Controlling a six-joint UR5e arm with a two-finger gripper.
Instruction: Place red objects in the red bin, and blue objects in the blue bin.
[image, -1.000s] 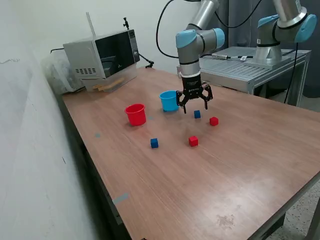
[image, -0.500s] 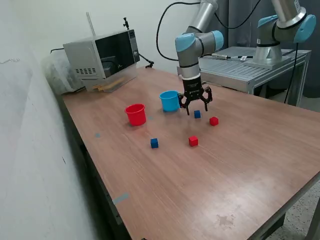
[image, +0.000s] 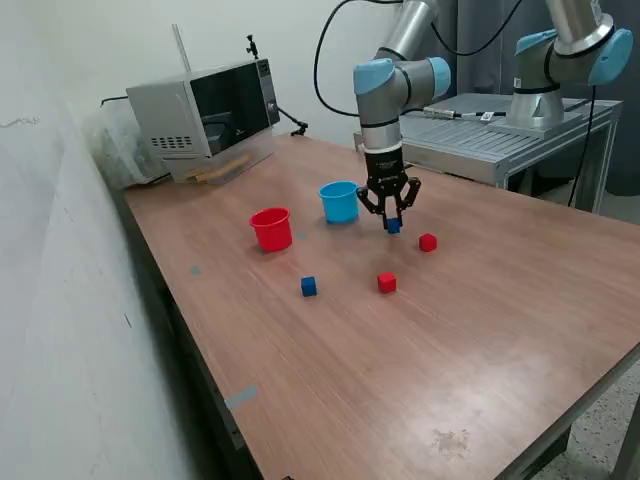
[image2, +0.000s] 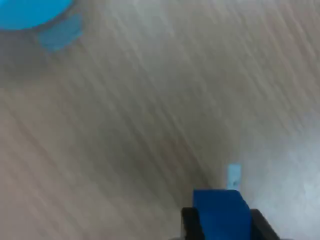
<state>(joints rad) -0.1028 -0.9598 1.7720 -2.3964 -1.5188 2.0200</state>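
Now the fingers clasp a blue cube beside the blue cup; no readable writing.

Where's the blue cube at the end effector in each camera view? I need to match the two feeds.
Exterior view: the blue cube sits between the end effector fingers, to the exterior view's right of the light-blue cup.
Wrist view: the cube is framed by two dark fingers.
Shared landmark: the light-blue cup.
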